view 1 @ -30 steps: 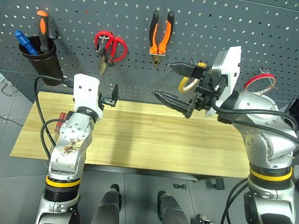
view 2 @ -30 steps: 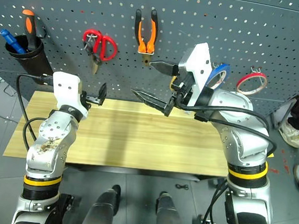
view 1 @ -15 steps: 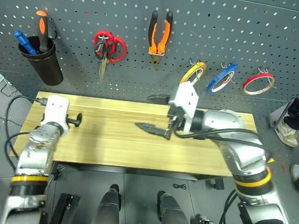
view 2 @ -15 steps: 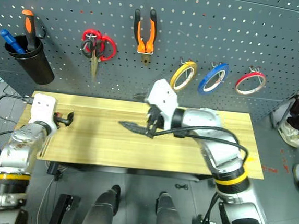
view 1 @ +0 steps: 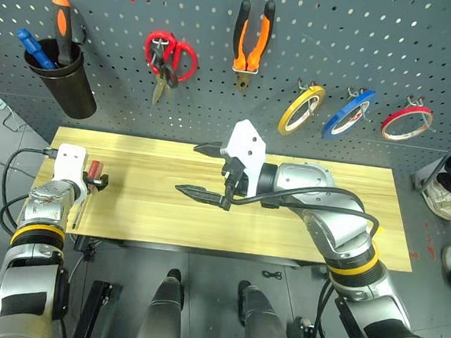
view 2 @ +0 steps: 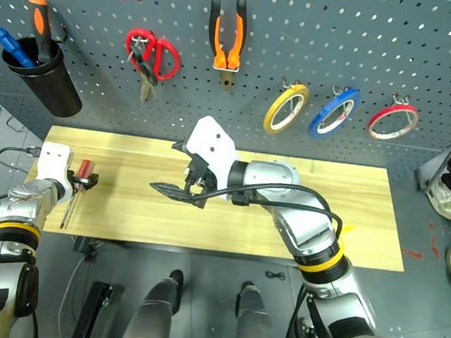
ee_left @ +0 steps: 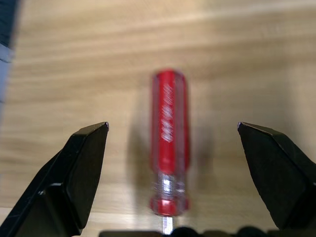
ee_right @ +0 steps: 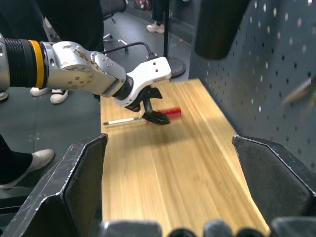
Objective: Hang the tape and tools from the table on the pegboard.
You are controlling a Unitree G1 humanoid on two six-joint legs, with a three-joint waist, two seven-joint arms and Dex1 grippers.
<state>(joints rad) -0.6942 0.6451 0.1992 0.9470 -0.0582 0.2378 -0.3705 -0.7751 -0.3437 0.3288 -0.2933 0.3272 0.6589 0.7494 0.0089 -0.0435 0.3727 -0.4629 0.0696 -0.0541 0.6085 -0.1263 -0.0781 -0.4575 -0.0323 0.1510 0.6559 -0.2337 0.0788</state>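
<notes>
Item: red-handled screwdriver (ee_left: 169, 128), light, rigid, slick; I'd grip mid-handle.
Left gripper (ee_left: 173, 133): spread wide, empty.
Right gripper (view 1: 202, 169): agape, empty.

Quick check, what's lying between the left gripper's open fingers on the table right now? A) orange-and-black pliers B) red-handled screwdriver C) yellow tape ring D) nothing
B: the left wrist view shows the red-handled screwdriver lying on the table between the open left gripper fingers, not yet gripped.

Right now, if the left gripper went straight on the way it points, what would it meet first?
Probably the red-handled screwdriver: it lies on the table between the left gripper's open fingers, though depth is unclear.
</notes>
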